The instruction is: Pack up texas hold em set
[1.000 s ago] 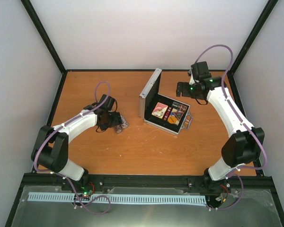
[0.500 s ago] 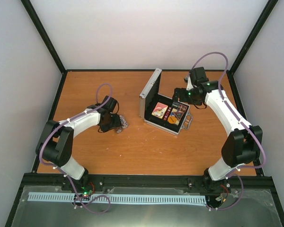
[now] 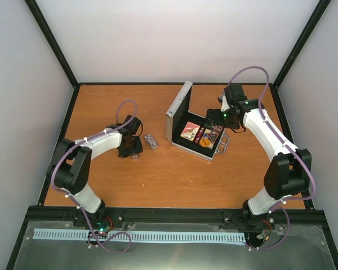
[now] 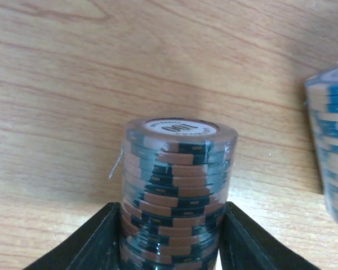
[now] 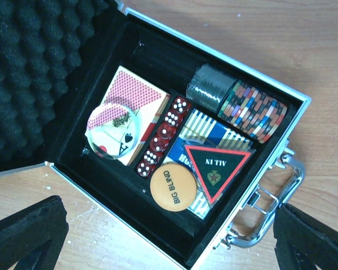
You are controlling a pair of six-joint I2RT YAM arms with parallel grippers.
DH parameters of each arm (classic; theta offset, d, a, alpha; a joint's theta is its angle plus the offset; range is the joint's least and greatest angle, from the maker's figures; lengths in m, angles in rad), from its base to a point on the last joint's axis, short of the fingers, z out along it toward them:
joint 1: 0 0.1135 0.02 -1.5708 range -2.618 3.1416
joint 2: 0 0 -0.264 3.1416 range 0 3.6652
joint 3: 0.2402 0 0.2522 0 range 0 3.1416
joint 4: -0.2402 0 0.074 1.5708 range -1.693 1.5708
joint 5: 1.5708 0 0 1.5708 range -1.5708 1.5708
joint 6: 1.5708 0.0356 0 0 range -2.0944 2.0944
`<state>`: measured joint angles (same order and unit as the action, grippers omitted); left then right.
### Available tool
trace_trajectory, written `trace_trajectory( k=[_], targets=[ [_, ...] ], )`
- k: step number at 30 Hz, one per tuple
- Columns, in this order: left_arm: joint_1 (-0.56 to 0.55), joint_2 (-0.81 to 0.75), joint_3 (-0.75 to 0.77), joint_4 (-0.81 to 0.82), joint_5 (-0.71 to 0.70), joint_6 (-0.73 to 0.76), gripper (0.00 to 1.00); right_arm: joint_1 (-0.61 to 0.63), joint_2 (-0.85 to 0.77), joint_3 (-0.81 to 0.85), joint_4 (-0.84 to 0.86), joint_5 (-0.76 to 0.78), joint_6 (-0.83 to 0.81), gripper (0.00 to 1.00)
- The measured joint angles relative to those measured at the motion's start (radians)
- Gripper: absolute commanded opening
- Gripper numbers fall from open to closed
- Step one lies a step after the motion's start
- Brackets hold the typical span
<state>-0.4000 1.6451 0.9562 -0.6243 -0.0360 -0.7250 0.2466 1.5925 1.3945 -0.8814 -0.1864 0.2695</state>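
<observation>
Left hand (image 4: pixel 170 225) grasps the brown-and-green chip stack (image 4: pixel 177 163), clamped on both sides. The stack's long axis runs straight out ahead of the hand, its "100" face at the far end. A blue chip stack (image 4: pixel 332 146) rests on the counter (image 3: pixel 169 180) just beside it, apart from the hand.

The case (image 3: pixel 178 109) stands open well to the right of this hand, across the counter, so the carry has to go rightward. Right hand (image 5: pixel 169 233) hovers directly above the open case, spread wide and holding nothing. It is the arm nearer the case and, I judge, may crowd the drop.

Inside, 2 stacks (image 5: pixel 236 98) lie on their sides in the far trough, with bare lining (image 5: pixel 158 56) beside them. The held stack probably has to be turned until its axis lines up with that trough.
</observation>
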Motion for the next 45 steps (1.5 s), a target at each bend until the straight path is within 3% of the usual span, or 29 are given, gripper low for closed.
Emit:
trace_trajectory(
  k=[4,9,19,23,27,35,38,41,45],
  targets=[
    [0.0,-0.008,-0.005,-0.003,-0.008,0.009,0.29,0.0,-0.012,-0.019,-0.003,-0.011,0.0,0.99],
    [0.0,-0.035,-0.005,-0.035,-0.042,0.014,0.23,0.0,-0.019,-0.019,-0.005,-0.026,-0.013,1.0],
    [-0.009,-0.371,-0.006,-0.028,-0.023,0.133,0.21,0.0,-0.019,0.0,-0.018,-0.035,-0.057,1.0],
    [-0.088,-0.464,-0.003,0.007,0.035,0.219,0.19,0.0,-0.019,0.033,-0.028,-0.035,-0.069,1.0],
    [-0.238,-0.463,0.031,0.0,0.082,0.281,0.18,0.0,-0.023,0.075,-0.056,-0.06,-0.07,1.0],
    [-0.452,-0.424,0.171,-0.033,0.074,0.334,0.19,0.0,-0.122,0.096,-0.108,-0.319,-0.039,0.96],
    [-0.486,-0.422,0.207,-0.032,0.074,0.344,0.18,0.0,-0.167,0.072,-0.103,-0.473,-0.012,0.89],
    [-0.502,-0.41,0.23,-0.027,0.087,0.347,0.18,0.006,-0.2,0.007,-0.079,-0.65,0.048,0.89],
    [-0.502,-0.388,0.232,-0.006,0.117,0.347,0.19,0.047,-0.206,-0.024,-0.05,-0.773,0.111,0.89]
  ],
)
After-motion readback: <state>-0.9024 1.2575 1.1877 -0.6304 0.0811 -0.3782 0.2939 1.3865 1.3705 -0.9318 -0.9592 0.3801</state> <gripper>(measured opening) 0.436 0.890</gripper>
